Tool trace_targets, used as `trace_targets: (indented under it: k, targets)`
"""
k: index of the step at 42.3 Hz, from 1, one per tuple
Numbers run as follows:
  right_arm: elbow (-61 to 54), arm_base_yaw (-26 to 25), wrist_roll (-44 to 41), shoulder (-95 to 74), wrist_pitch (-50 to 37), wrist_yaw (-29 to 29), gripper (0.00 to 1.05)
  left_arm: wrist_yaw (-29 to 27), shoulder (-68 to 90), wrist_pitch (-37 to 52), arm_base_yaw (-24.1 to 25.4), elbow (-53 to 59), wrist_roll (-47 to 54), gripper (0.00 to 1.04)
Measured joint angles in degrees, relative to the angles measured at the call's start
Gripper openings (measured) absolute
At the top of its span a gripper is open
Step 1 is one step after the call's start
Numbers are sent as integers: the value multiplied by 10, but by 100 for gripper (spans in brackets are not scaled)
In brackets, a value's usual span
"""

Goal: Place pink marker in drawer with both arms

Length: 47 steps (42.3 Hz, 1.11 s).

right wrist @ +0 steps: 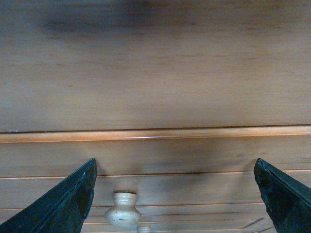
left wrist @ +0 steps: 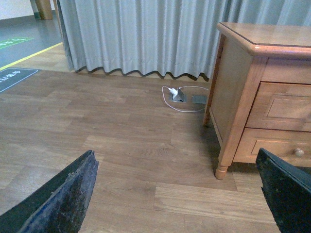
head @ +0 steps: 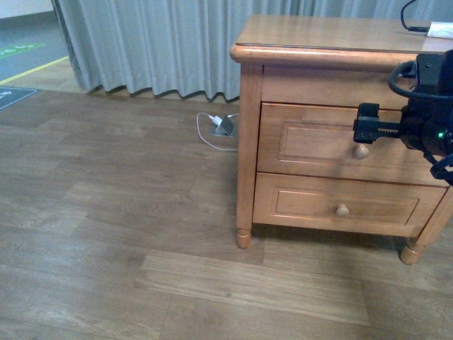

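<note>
While the honey-coloured cabinet [head: 333, 106] is standing on the wooden floor [head: 127, 212] in front of the grey curtain [head: 148, 42], the right arm [head: 428, 106] is being held out level in front of the drawer [head: 318, 145], its black body entering the front view from the right edge. The right gripper [head: 364, 127] is being pointed at the drawer face just above the round wooden knob [head: 361, 151], and its fingers [right wrist: 63, 204] are being kept wide apart in the right wrist view, with the knob showing between them (a second knob is just visible beyond it). Nothing is being held between those fingers, and no contact with the knob can be made out. The drawer is being shown shut, its recessed panel sitting flush above the lower drawer [head: 340, 205].

The left gripper [left wrist: 180, 194] is being held high over the floor, well apart from the cabinet and angled toward its corner leg; its two dark fingers [left wrist: 63, 199] are spread far apart with floorboards and that leg between them. That arm is not being caught in the front view.

A white adapter [head: 224, 126] with its cable is lying on the floor beside the cabinet, near the curtain hem. On the cabinet top a white object [head: 440, 30] with a black cable is being shown at the far right corner. The pink marker is not being shown in any of the three views, so its place cannot be told.
</note>
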State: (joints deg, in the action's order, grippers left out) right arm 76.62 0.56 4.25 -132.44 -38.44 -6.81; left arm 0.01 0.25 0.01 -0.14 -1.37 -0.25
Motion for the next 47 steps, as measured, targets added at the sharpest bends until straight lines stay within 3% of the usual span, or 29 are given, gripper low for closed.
trace_targets:
  k: [7,20,30,43,47]
  targets:
    - [-27,-2,24,25,0,12,96,0,0,0,0,0,0,99]
    - [-187,-12,57,250,63,55,96,0,0,0,0,0,0,99]
    - [-314,0,52,552,268,104,96,0,0,0,0,0,0,99]
    - [-338,2,58,861,534,119,96,0,0,0,0,0,0,99]
    - [-336,2,61,890,543,119,96,0,0,0,0,0,0,99]
